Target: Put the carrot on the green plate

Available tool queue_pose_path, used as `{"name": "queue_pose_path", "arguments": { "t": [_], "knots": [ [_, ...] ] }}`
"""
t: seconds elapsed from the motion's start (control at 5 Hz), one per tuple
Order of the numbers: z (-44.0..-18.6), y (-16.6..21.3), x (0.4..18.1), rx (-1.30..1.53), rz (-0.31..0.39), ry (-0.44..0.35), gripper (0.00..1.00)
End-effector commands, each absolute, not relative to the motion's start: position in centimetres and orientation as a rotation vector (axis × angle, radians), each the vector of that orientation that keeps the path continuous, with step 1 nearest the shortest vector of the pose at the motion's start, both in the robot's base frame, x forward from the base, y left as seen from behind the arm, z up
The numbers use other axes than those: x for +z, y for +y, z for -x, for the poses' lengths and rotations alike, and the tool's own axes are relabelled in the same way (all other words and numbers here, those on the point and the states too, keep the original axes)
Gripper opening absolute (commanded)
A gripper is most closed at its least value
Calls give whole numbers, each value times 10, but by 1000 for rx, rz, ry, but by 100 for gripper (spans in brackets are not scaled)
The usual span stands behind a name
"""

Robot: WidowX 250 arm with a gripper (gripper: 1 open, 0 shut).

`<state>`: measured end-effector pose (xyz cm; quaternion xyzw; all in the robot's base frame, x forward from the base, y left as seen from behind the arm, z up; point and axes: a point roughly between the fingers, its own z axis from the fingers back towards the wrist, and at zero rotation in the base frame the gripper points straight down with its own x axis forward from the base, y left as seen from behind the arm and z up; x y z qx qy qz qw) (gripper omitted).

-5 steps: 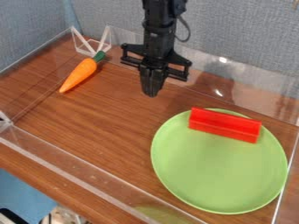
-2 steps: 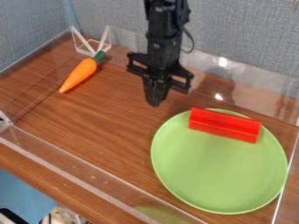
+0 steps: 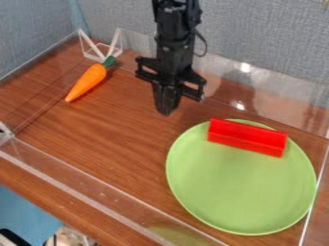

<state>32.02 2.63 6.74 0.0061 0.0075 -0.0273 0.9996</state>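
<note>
The small orange carrot (image 3: pixel 87 82) with its green stem lies on the wooden table at the upper left, near the back wall. The large light-green plate (image 3: pixel 240 187) sits at the lower right. My gripper (image 3: pixel 166 108) hangs straight down over the table between them, fingers pressed together and shut on nothing. It is well to the right of the carrot and just up-left of the plate's rim.
A red rectangular block (image 3: pixel 247 137) rests on the far part of the plate. A clear corner brace (image 3: pixel 100 44) is behind the carrot. Clear acrylic walls (image 3: pixel 276 82) ring the wooden table (image 3: pixel 96 139).
The gripper's wrist has rolled slightly about its vertical axis; its place over the table is nearly the same. Carrot, plate and block have not moved.
</note>
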Motion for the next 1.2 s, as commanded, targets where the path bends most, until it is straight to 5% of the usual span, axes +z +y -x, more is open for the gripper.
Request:
{"name": "queue_pose_path", "arguments": {
  "t": [0.0,1.0],
  "knots": [
    [-332,27,87,-76,-13,-40,0],
    [-331,16,88,-122,22,-19,0]
  ]
}}
